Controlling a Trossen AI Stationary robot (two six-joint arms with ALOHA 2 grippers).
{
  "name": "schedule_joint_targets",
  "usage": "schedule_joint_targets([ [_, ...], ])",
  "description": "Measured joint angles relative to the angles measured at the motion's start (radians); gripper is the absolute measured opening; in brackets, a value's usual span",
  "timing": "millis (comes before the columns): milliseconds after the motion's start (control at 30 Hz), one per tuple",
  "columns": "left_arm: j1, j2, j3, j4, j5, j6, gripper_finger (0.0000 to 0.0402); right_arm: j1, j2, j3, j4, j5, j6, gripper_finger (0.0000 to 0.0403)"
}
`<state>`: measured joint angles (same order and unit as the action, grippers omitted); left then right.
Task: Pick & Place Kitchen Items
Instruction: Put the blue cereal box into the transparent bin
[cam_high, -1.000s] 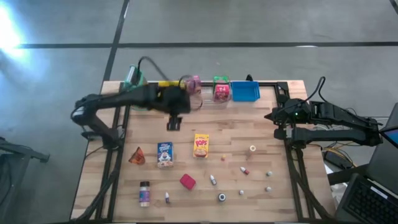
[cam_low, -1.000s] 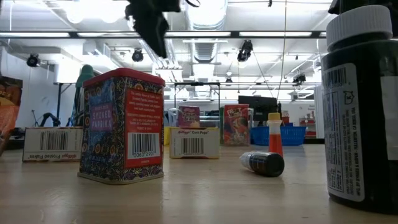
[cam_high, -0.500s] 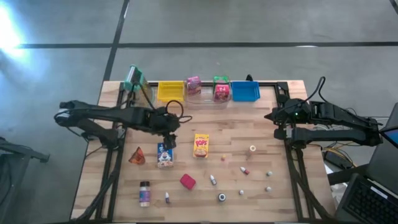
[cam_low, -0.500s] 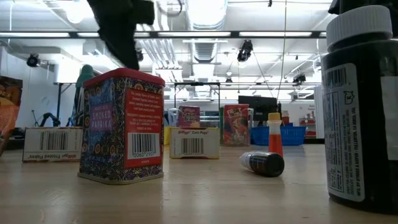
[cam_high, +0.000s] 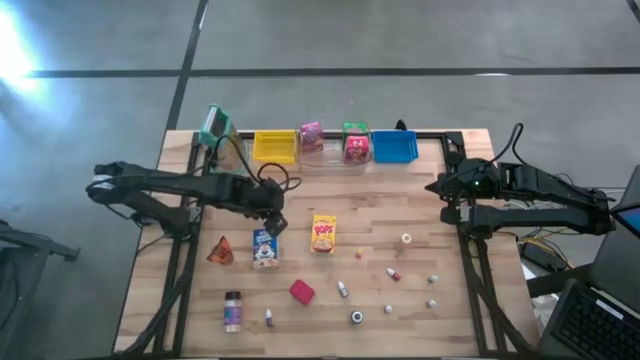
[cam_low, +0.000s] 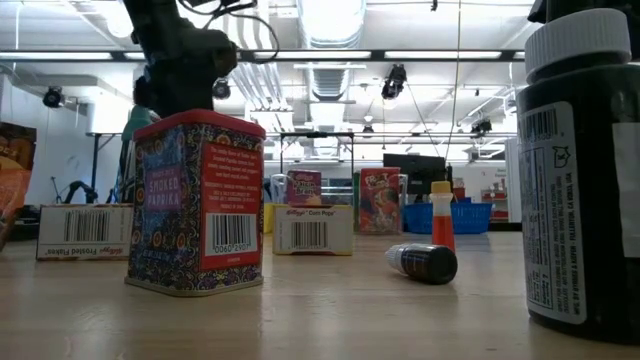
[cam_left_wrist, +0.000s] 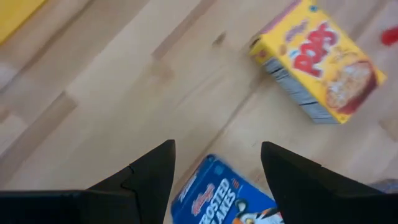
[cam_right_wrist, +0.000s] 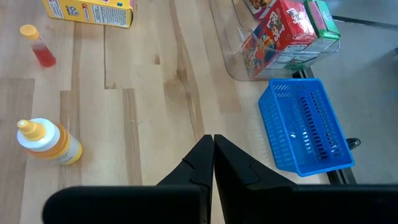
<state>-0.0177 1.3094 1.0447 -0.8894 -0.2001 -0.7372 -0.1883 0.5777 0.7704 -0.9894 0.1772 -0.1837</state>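
The Frosted Flakes box (cam_left_wrist: 219, 199) lies flat on my wooden bench (cam_high: 400, 200), cut off between my spread left claw (cam_high: 272, 222) fingers, Corn Pops box (cam_left_wrist: 316, 61) beside it. Three bins line the far edge. My right claw (cam_right_wrist: 212, 144), clenched empty, waits at the right edge.

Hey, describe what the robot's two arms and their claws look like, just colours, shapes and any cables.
Both arms are black and slender, built of jointed tube segments. A thin black cable loops above the left arm's wrist, just behind the left claw. The right arm is bulkier near its right claw, with a thin black cable arching over it and a tiny green light. Each claw has two matte black, pointed, wedge-shaped fingers. No markings are legible.
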Motion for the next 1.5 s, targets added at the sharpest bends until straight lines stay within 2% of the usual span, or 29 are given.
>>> schedule_joint_targets([
  [233, 0.012, 0.000, 0.002, -0.081, 0.004, -0.064, 0.0252, 0.000, 0.000, 0.000, 0.000, 0.000, 0.000, 0.0008],
  [467, 0.020, 0.000, 0.000, -0.219, 0.020, -0.179, 0.0312, 0.000, 0.000, 0.000, 0.000, 0.000, 0.000, 0.0008],
  [667, 0.018, 0.000, -0.003, -0.231, 0.068, -0.277, 0.0353, 0.000, 0.000, 0.000, 0.000, 0.000, 0.000, 0.0008],
  [1000, 0.011, 0.003, -0.003, -0.229, 0.125, -0.298, 0.0357, 0.000, 0.000, 0.000, 0.000, 0.000, 0.000, 0.0008],
  [1300, -0.019, 0.003, -0.021, -0.216, 0.122, -0.536, 0.0357, 0.000, 0.000, 0.000, 0.000, 0.000, 0.000, 0.0008],
  [1500, -0.029, 0.003, -0.062, -0.084, 0.114, -0.548, 0.0357, 0.000, 0.000, 0.000, 0.000, 0.000, 0.000, 0.0008],
])
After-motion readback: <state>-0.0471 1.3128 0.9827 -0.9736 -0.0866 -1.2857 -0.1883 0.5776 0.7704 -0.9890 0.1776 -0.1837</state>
